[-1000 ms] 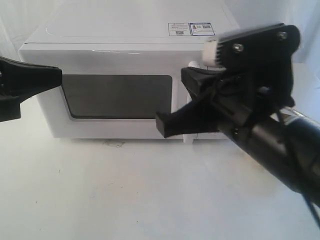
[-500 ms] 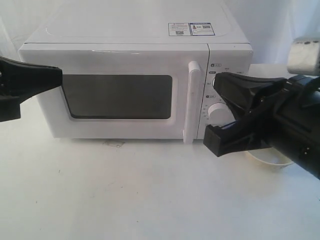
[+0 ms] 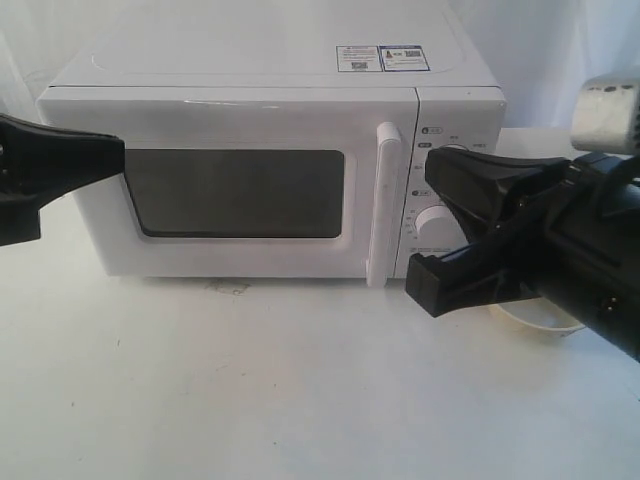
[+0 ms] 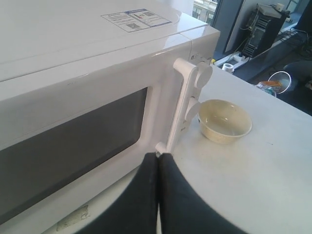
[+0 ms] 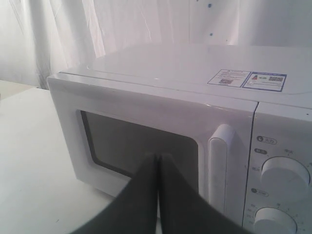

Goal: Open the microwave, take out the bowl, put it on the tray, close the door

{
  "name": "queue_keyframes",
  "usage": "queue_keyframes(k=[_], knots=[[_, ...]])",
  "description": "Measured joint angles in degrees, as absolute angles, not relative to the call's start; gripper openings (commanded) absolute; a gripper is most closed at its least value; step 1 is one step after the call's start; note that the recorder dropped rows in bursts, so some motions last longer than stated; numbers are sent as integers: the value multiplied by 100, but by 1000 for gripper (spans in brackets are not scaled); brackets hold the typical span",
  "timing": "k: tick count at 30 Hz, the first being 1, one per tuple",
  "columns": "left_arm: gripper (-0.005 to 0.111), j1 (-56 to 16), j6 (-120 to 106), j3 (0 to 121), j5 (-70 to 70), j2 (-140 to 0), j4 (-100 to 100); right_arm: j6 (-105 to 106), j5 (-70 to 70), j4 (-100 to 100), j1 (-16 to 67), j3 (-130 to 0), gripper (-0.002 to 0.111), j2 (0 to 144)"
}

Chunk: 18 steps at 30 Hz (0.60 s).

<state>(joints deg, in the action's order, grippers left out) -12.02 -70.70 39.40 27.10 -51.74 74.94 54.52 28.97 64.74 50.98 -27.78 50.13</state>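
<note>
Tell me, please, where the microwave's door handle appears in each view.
Exterior view: door handle upright, right of centre.
Left wrist view: door handle slanting, near the centre.
Right wrist view: door handle at lower right.
Shared landmark: the stickers on top of the microwave.

Left tool (image 4: pixel 157 156) and right tool (image 5: pixel 157 157) both have fingers pressed together

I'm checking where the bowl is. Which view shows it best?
Left wrist view: the whole bowl stands on the table beside the microwave. Exterior view: at most a pale rim sliver. Right wrist view: none of it.
</note>
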Motion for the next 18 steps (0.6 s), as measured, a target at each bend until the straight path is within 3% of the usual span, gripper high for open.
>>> queue_keyframes(k=[18], knots=[[0,-1065,-4830,3034,2893,-1495,7071,5452,2897,6474,5098,-2778,0,5013]])
